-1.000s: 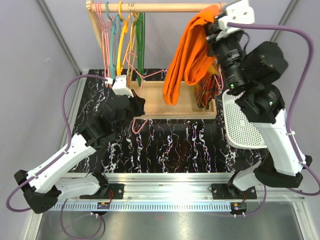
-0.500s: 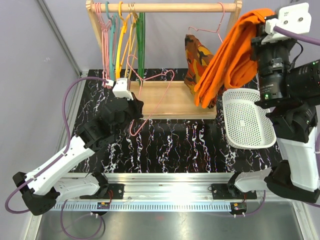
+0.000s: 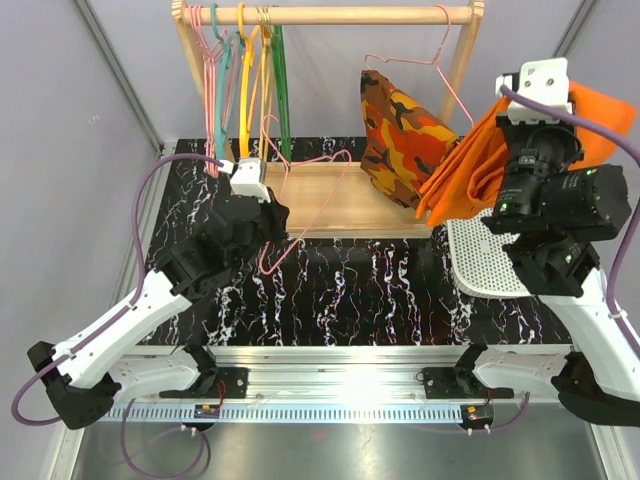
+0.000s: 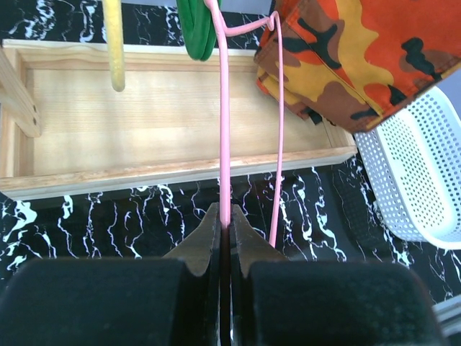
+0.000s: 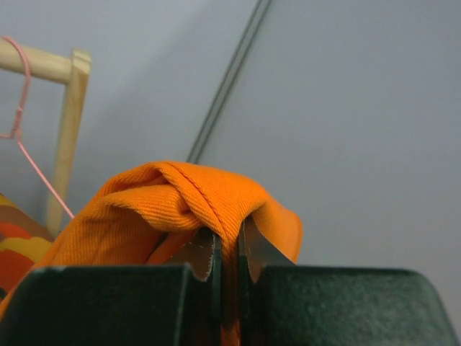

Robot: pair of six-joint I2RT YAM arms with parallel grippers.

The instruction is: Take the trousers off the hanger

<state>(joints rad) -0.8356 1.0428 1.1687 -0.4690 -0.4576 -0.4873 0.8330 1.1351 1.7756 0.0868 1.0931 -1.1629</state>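
The bright orange trousers [image 3: 468, 168] hang limp from my right gripper [image 3: 560, 100], which is shut on a fold of them [image 5: 180, 194] in the air above the white basket. They are apart from every hanger. My left gripper [image 3: 274, 214] is shut on the thin pale-pink wire hanger [image 3: 322, 160] in front of the wooden rack base. In the left wrist view the wire [image 4: 224, 130] runs straight up out of the closed jaws [image 4: 225, 220]. This hanger is off the rail and bare.
A camouflage garment [image 3: 400, 130] hangs from another pink hanger on the wooden rail [image 3: 330, 15]. Several pink, teal, yellow and green hangers [image 3: 240, 70] crowd the rail's left end. The white perforated basket [image 3: 480, 265] lies right of the wooden base tray [image 3: 330, 205].
My right gripper has carried the trousers right and down, away from the rail, to above the basket. The camouflage garment now shows. The left arm and its hanger have barely moved.
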